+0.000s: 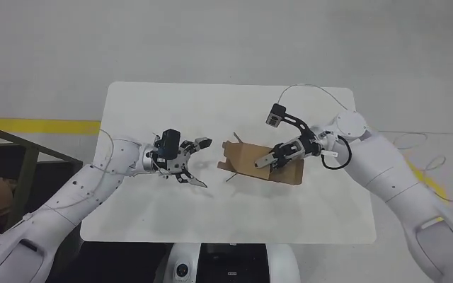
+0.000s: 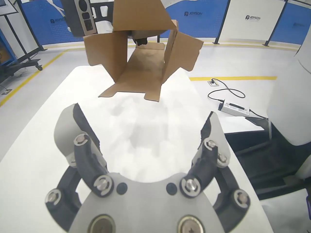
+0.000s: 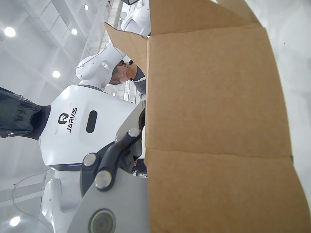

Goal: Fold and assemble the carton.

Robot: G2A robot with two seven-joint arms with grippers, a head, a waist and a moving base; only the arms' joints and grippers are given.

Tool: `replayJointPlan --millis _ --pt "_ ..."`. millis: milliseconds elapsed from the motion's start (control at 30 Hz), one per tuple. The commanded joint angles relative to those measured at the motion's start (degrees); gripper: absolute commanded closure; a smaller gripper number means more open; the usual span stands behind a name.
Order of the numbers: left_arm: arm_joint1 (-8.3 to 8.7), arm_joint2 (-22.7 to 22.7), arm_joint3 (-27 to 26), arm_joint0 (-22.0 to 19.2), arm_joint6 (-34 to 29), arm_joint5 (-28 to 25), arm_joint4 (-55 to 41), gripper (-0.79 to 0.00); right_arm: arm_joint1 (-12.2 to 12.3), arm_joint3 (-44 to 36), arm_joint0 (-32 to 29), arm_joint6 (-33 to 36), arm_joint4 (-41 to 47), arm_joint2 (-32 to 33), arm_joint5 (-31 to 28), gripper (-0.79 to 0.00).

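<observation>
Just to 3 o'clock of the centre of the table [image 1: 141, 212] is the one carton [image 1: 244, 157], on its side with its open end facing 9 o'clock. Four flaps [image 2: 136, 3] splay from that end, at the top, the bottom, 12 and 6 o'clock around the opening. The right gripper [image 1: 267, 159], coming in from 3 o'clock, is clamped on one carton wall; one finger [image 3: 139, 120] lies against the wall's outer face. The left gripper [image 1: 205, 163] hangs near the carton at its 9 o'clock, apart from it, fingers spread wide and holding nothing.
</observation>
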Motion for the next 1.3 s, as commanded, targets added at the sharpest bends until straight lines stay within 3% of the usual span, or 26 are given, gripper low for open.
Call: replayJointPlan --millis 0,567,1267 --pt "-0.11 1.93 0.16 -0.46 0.00 0.00 -0.45 -0.785 0.03 -0.34 -0.15 0.00 -0.23 0.42 0.00 0.000" --pt "-2.01 14.84 0.86 -7.87 0.00 0.00 -6.61 -0.785 -0.55 -2.51 -1.68 0.00 -1.45 2.40 0.00 0.000" --pt "-1.50 18.63 -3.05 -11.93 0.00 0.00 -6.97 -0.785 -1.63 -0.96 -2.02 0.00 -1.77 2.50 0.00 0.000"
